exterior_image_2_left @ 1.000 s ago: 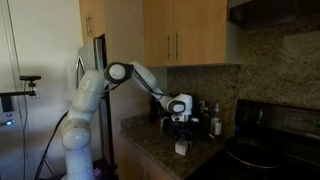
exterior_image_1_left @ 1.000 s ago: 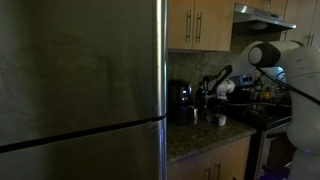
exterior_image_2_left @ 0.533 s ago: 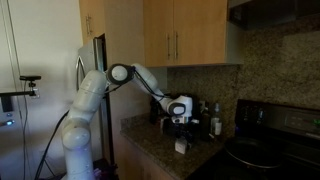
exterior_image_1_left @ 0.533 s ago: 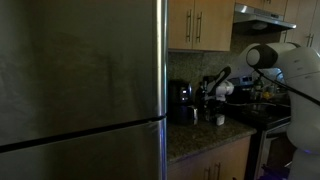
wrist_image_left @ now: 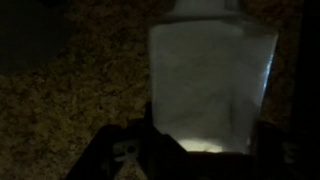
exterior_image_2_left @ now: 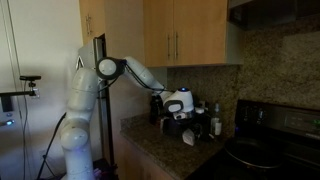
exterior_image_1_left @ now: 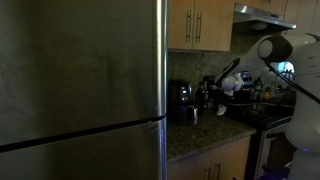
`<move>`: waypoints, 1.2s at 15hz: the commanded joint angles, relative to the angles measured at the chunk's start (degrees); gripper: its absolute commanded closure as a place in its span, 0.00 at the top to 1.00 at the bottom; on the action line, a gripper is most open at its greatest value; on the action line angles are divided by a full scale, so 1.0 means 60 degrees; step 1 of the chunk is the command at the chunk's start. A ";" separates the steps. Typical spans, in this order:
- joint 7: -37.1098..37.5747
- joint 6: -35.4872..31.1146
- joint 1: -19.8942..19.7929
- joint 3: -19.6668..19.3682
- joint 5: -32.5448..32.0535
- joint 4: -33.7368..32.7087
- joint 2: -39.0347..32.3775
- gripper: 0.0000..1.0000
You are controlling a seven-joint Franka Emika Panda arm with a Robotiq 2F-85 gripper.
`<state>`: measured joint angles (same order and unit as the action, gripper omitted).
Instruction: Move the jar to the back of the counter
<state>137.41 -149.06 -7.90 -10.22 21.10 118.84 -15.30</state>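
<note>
The gripper (exterior_image_2_left: 186,126) is pinched on the jar (exterior_image_2_left: 188,137). In the wrist view the jar (wrist_image_left: 210,80) sits between the fingers (wrist_image_left: 122,152). Since the earlier frame, arm and jar have shifted up and toward the back of the counter (exterior_image_2_left: 150,149). The coffee maker (exterior_image_1_left: 182,103) is unchanged.

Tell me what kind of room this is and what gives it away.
Most likely a home kitchen: a tall steel refrigerator, wooden wall cabinets above a speckled stone counter, and a black stove top beside it.
</note>
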 commanded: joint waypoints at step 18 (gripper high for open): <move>-0.2548 -0.4634 -0.1448 0.2542 0.5370 0.0176 -0.1416 0.69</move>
<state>122.12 -176.87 -16.59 5.03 53.32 119.89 -23.79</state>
